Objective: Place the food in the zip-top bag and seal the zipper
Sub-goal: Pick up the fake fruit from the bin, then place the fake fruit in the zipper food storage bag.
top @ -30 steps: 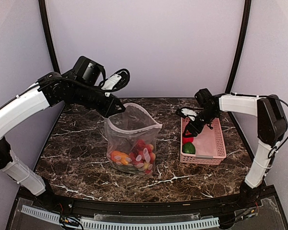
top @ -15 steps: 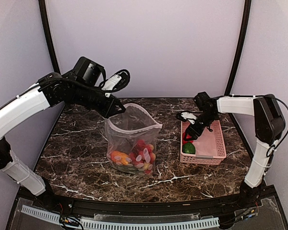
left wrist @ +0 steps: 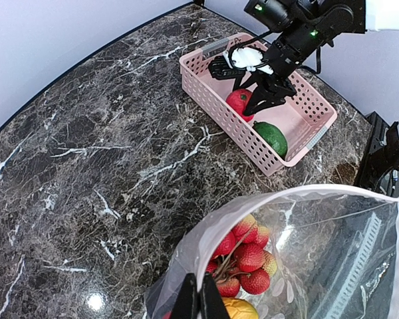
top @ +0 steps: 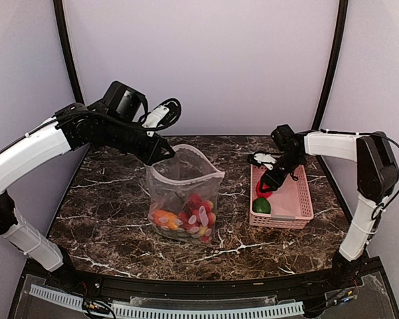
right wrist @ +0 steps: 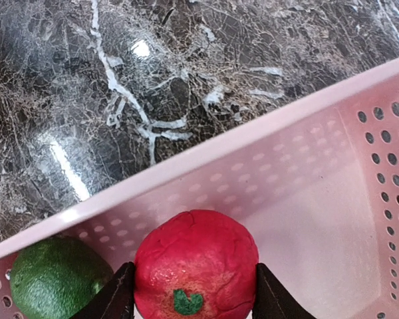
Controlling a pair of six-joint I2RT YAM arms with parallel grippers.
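Observation:
The clear zip-top bag (top: pixel 186 193) stands open on the table. It holds a red grape bunch (left wrist: pixel 253 256), an orange piece (top: pixel 163 217) and other toy food. My left gripper (top: pixel 165 154) is shut on the bag's back rim (left wrist: pixel 199 302), pinching the whitish zipper strip (left wrist: pixel 253 209) and holding the mouth open. My right gripper (top: pixel 266 185) is down in the pink basket (top: pixel 299 199), with its fingers (right wrist: pixel 113 296) pressed on both sides of a round red fruit (right wrist: pixel 194 266). A green fruit (right wrist: pixel 53 279) lies beside it in the basket's near corner.
The pink basket's wall (right wrist: pixel 253 143) runs close in front of my right gripper. The basket also shows in the left wrist view (left wrist: pixel 213 86). Dark marble table (top: pixel 106 206) lies between bag and basket. The enclosure's back wall stands behind.
My right gripper has shifted slightly in the basket and now sits around the red fruit. My left arm and the bag have not moved.

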